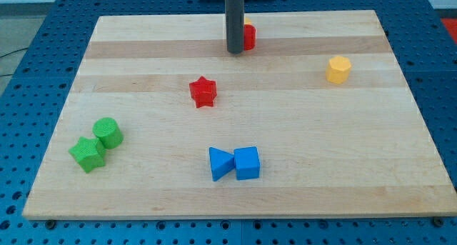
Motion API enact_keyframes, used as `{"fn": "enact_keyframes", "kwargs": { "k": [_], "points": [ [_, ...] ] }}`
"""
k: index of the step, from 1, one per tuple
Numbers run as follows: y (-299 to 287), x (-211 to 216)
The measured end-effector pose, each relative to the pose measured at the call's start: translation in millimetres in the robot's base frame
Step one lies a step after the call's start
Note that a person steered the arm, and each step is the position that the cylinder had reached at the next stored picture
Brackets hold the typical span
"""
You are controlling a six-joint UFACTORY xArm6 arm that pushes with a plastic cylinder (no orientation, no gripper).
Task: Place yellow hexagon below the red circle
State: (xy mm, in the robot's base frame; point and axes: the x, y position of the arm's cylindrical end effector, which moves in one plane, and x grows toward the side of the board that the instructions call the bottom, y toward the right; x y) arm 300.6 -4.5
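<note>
Eight blocks on the counter (143, 52). My tip (235, 51) sits far centre, touching or just beside the red circle (248, 36); there is no end effector, only a bare rod, so nothing parts or clamps. Yellow hexagon (338, 69) lies well apart, to the right. Approach step, I judge: next, get round its right side and push it left, stopping just nearer than the circle.

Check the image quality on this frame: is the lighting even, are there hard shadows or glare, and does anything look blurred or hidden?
Camera view: lighting is soft and even, with only faint shadows beside the blocks and no strong glare on the wooden board; focus looks sharp across it; the rod covers part of the red circle, with my tip at its left edge; the yellow hexagon reads clearly.
</note>
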Motion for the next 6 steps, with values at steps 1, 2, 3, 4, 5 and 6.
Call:
{"fn": "enact_keyframes", "kwargs": {
  "k": [1,2,3,4,5,6],
  "points": [
    [62.7,-2.6],
    [155.9,-2.8],
    [181.3,-3.2],
    [201.1,32.9],
    [227.1,72.5],
    [191.6,78.3]
  ]
}}
